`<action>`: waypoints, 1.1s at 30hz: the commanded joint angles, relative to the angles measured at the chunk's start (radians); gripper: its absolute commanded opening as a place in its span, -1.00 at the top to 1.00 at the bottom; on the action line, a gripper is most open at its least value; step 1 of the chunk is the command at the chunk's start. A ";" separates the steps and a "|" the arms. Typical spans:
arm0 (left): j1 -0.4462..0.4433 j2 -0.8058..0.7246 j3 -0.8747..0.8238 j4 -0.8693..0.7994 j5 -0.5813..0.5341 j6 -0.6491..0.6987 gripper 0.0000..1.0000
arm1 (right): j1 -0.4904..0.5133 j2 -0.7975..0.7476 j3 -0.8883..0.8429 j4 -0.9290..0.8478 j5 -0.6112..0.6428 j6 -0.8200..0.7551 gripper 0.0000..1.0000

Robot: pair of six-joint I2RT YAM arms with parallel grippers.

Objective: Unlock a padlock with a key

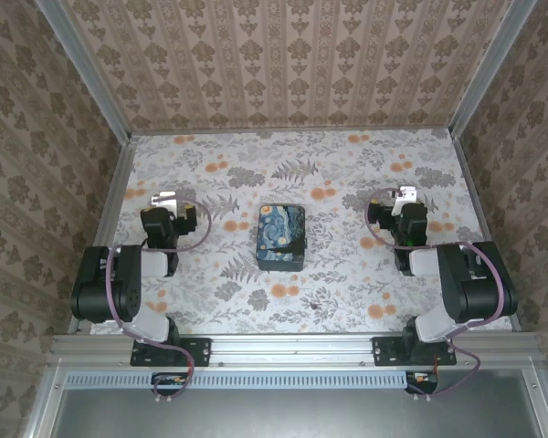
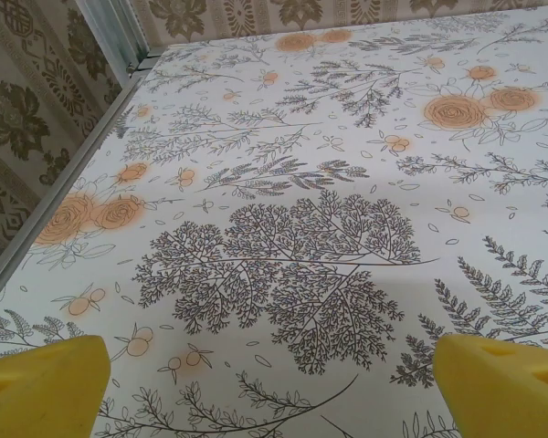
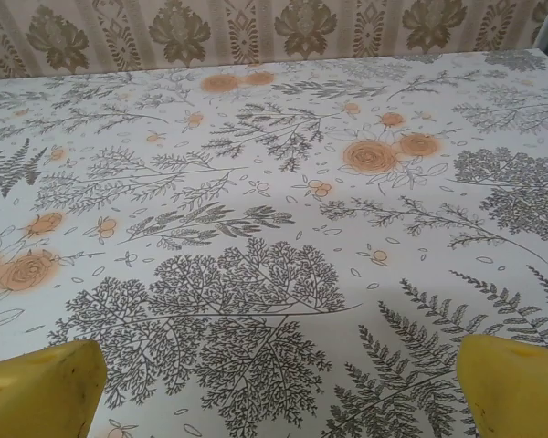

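A tiny dark object [image 1: 321, 305], which I take for the padlock, lies on the floral tablecloth near the front, right of centre; it is too small to make out details. I cannot pick out a key. My left gripper [image 1: 167, 197] rests at the left of the table and my right gripper [image 1: 404, 194] at the right, both far from the dark object. In the left wrist view the left gripper [image 2: 274, 392] is open, its yellow fingertips [image 2: 41, 383] wide apart over bare cloth. The right gripper [image 3: 279, 392] is likewise open with nothing between its yellow fingertips [image 3: 36, 388].
A blue-and-yellow Starry Night printed box [image 1: 281, 237] stands at the table's centre between the two arms. Wallpapered walls with aluminium posts [image 1: 100, 91] enclose the table on three sides. A metal rail [image 2: 46, 210] borders the left edge.
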State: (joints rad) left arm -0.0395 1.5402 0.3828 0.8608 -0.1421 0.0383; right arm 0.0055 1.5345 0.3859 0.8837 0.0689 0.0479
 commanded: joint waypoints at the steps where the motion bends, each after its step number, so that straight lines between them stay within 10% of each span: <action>1: -0.002 -0.002 0.011 0.018 0.004 -0.005 -1.00 | 0.008 -0.001 0.011 -0.002 -0.032 -0.023 -0.99; 33: 0.009 -0.002 0.019 0.005 0.027 -0.012 -1.00 | 0.005 0.000 0.017 -0.009 -0.029 -0.019 -0.99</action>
State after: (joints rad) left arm -0.0376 1.5402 0.3828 0.8600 -0.1352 0.0383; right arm 0.0101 1.5345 0.3862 0.8829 0.0509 0.0322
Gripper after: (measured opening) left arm 0.999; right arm 0.995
